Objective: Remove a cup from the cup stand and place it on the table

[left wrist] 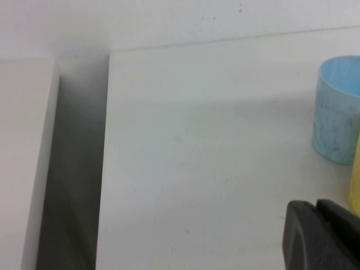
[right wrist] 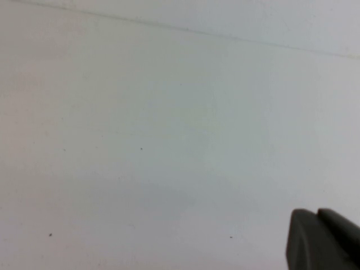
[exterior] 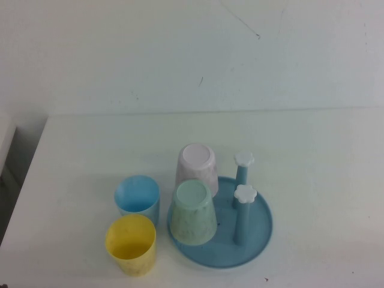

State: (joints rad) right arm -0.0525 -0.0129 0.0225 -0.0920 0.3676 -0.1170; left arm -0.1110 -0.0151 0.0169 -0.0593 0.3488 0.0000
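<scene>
A mint-green speckled cup (exterior: 193, 213), blue cup stand (exterior: 255, 243) with white caps, and white table (exterior: 312, 156) are seen.

Left claw (left wrist: 323, 236) and right claw (right wrist: 323, 239) each show only a dark corner w/ fingers unclear, low over desk.

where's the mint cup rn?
High view: the mint cup sits upside down on the stand, at its left front, pink cup behind it. Neither the left gripper nor the right gripper is near.
</scene>
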